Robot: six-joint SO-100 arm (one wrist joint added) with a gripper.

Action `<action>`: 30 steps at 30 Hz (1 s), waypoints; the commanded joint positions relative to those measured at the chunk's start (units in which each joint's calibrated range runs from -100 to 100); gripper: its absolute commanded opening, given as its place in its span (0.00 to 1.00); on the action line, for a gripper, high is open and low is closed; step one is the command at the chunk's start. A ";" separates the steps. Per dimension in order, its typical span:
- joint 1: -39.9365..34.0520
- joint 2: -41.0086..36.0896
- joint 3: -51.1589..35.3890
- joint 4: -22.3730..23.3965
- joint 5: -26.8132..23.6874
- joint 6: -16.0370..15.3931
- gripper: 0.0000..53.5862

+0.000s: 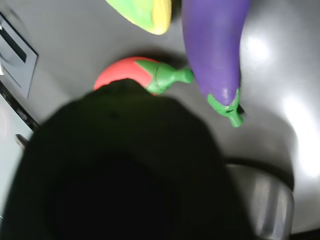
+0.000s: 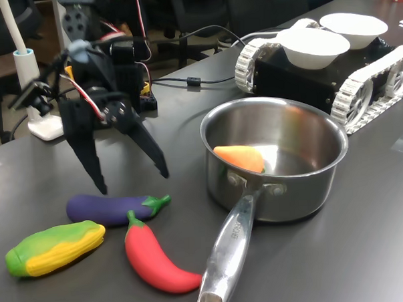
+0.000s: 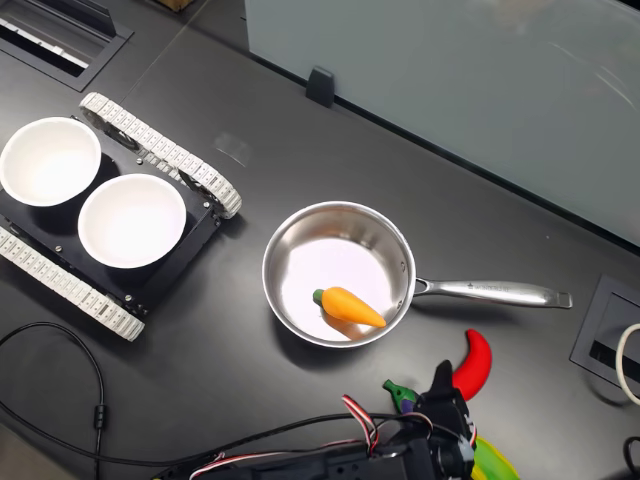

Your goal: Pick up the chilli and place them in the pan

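Currently: pincer (image 2: 132, 182) hung spread apart, gripping nothing, above the bench (image 2: 366, 251) | chilli (image 2: 155, 258) lay on the bench just below and in front of the pincer, beside the eggplant (image 2: 107, 208) | pan (image 2: 275, 162) stood near, holding a carrot (image 2: 238, 158).

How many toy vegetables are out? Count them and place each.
4. The carrot lies in the pan. On the table: the chilli beside the pan's handle, the eggplant behind it, the corn alongside.
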 commanded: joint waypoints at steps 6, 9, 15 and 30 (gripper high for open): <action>-3.48 3.65 -8.12 -5.39 2.74 3.11 0.68; -3.82 5.68 -9.48 -5.39 3.37 3.61 0.68; -5.20 10.74 -11.48 -6.50 4.40 5.38 0.66; -7.26 21.28 -15.57 -10.17 3.76 7.81 0.63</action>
